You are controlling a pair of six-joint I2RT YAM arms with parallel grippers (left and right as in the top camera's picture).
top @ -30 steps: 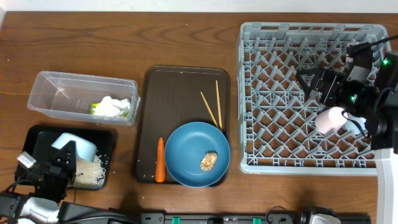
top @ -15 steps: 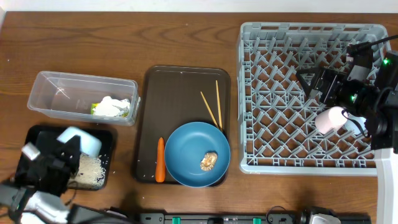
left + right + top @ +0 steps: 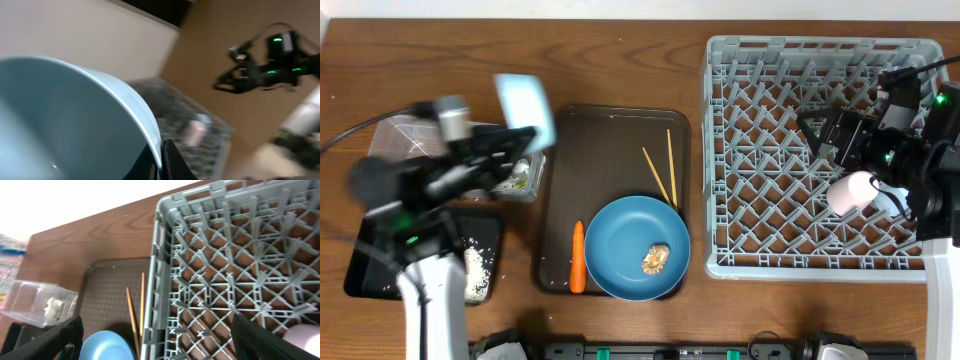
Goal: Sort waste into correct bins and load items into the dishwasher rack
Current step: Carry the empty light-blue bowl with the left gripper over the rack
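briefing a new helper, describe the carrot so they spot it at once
Start at the dark brown tray in the middle of the table. On its front left part, just left of the round blue plate, lies the carrot: the only orange thing there.

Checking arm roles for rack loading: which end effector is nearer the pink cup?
Right. The right end effector hangs open over the dishwasher rack, close to the pink cup; the left end effector is far off at the opposite side, gripping the light blue cup.
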